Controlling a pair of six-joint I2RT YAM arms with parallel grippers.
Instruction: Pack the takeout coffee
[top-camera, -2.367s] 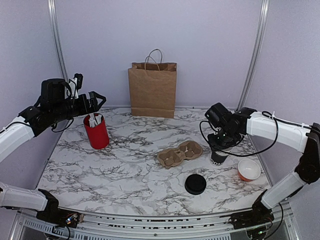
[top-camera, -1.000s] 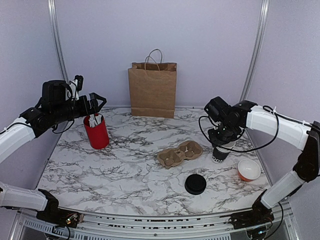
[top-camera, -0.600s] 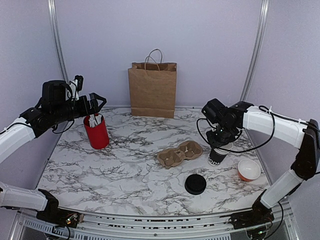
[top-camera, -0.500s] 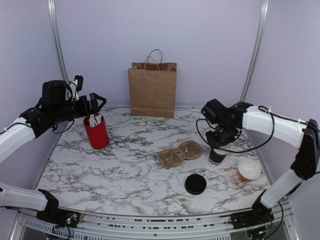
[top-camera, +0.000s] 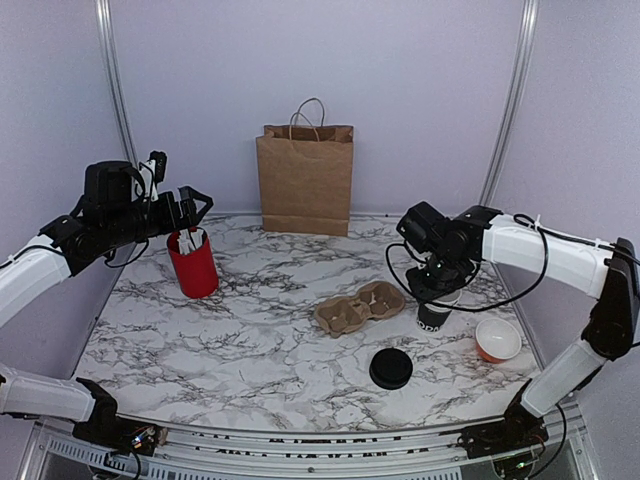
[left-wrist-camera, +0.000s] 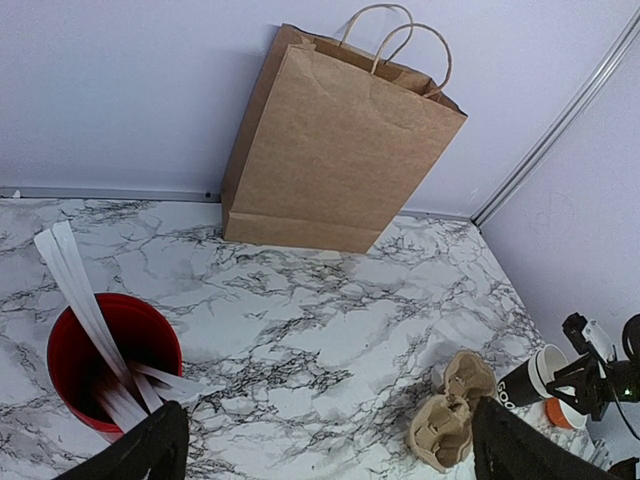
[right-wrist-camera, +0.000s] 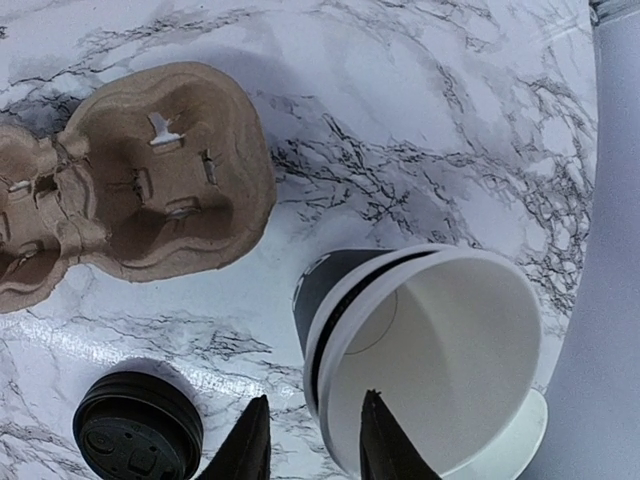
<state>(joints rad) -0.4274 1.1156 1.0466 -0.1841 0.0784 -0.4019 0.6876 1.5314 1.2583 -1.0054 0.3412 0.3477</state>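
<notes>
The takeout coffee (top-camera: 434, 317) is a black paper cup with white print near its base. It stands on the marble just right of the cardboard carrier (top-camera: 358, 306). In the right wrist view the cup (right-wrist-camera: 335, 290) is lidless, white inside, with two white rims one within the other. My right gripper (top-camera: 438, 286) hangs over it. That gripper (right-wrist-camera: 310, 445) is open and straddles the near rim, one finger inside the cup and one outside with a gap. My left gripper (top-camera: 188, 204) is open and empty above the red holder (top-camera: 193, 265).
A brown paper bag (top-camera: 305, 180) stands at the back wall. A flat black lid (top-camera: 391, 368) lies in front of the carrier (right-wrist-camera: 130, 180). An orange cup (top-camera: 498, 340) sits near the right edge. The red holder (left-wrist-camera: 110, 345) has white sticks in it.
My right gripper has carried the cup a little left and down onto the table beside the carrier. Its jaws have parted from the rim. The left arm has stayed still.
</notes>
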